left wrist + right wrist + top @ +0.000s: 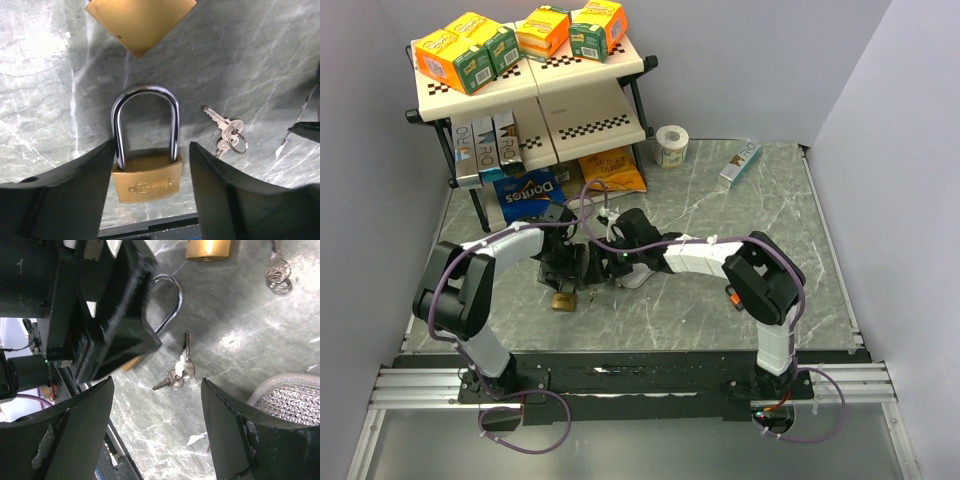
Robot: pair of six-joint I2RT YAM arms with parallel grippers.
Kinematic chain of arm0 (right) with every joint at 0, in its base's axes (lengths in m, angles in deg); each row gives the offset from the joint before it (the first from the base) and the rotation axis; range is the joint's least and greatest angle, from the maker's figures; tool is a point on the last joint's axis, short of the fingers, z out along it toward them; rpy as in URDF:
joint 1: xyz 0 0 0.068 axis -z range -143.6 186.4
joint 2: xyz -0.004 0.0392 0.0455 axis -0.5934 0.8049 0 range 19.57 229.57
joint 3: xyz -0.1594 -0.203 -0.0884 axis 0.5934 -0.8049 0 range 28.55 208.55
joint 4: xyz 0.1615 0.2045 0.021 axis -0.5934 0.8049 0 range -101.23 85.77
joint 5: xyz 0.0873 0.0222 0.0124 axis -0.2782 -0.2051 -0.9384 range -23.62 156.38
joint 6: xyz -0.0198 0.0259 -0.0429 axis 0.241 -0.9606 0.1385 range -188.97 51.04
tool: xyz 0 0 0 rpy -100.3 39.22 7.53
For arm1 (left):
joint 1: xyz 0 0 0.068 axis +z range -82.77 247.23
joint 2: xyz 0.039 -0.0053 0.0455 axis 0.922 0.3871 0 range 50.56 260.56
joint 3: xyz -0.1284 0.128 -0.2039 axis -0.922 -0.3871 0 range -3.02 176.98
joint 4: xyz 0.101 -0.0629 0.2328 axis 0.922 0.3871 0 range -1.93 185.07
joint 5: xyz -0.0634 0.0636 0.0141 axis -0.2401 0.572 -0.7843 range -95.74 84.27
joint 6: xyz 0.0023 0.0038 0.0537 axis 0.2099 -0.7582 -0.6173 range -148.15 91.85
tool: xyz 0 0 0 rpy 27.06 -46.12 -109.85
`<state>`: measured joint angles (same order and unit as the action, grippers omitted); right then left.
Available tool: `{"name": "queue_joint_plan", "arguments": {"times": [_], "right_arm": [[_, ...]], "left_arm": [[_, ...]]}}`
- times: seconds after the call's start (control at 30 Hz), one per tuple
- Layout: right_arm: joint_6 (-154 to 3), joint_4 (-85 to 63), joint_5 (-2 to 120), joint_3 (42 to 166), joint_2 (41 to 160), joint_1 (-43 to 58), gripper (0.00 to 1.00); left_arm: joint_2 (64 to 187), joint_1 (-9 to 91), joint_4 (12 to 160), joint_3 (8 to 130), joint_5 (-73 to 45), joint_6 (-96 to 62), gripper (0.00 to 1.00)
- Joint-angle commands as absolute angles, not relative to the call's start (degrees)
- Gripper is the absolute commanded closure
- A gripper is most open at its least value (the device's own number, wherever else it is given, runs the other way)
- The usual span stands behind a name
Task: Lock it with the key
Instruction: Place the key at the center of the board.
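While the left gripper (152,146) stands open astride the padlock (146,184) at the lower middle of its wrist view, gripping nothing, the keys (227,134) lie on the table (260,60) just right of it, below the wide-open, empty jaws of the right gripper (156,381).

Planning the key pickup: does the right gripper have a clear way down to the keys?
Likely yes: the right gripper hangs open over the keys, nothing covering them.
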<state>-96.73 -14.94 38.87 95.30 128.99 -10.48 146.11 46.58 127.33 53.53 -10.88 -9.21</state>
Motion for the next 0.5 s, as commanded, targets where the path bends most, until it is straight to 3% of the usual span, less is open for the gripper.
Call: {"name": "queue_joint_plan", "arguments": {"times": [0.0,0.23,0.47], "right_arm": [[-95.9,-15.6,37.8,96.5,125.7,-11.6,0.22],[-92.9,-13.2,38.1,98.9,124.5,-12.2,0.21],[-84.6,-6.5,38.6,98.8,118.5,-11.2,0.18]], "left_arm": [[145.9,46.4,128.1,53.2,-9.5,-9.2,0.29],[140.4,46.7,127.4,52.8,-10.1,-9.4,0.27],[130.2,48.6,126.5,52.5,-13.4,-8.4,0.10]]}}
